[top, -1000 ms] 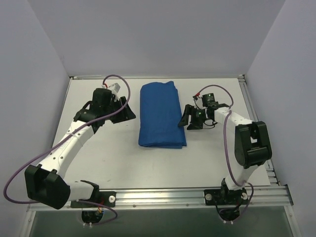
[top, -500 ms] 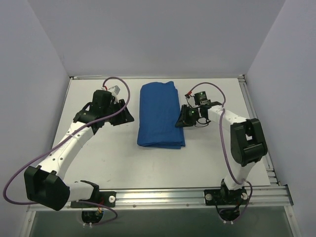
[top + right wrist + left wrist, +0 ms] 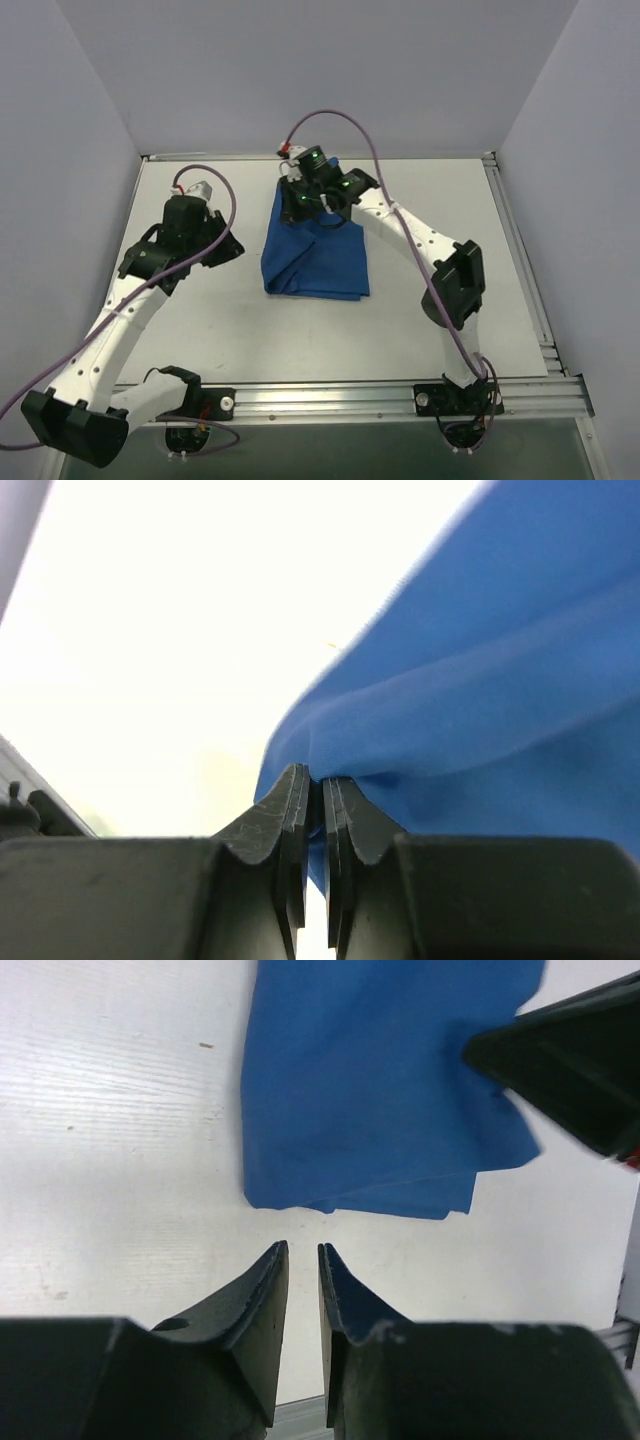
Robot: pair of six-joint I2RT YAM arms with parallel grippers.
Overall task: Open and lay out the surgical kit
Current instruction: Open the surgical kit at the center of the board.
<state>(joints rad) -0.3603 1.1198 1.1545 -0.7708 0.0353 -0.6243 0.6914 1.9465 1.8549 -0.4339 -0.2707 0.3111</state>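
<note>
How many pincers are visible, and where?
2. The right pincer pinches the blue cloth wrap at its far left corner; the left pincer hovers left of the wrap, touching nothing.

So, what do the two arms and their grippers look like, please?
The left arm and right arm are white tubes with black joints. A purple cable loops along each. The left gripper and right gripper have black tapering fingers. Small green lights glow on the right wrist.

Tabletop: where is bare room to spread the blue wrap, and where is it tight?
Widest bare patch: the near strip between the blue wrap and the front rail. The far right corner, beyond the right arm, is bare too. Crowded: the wrap's left side, where the left gripper hovers, and its far edge, pinched by the right gripper.
</note>
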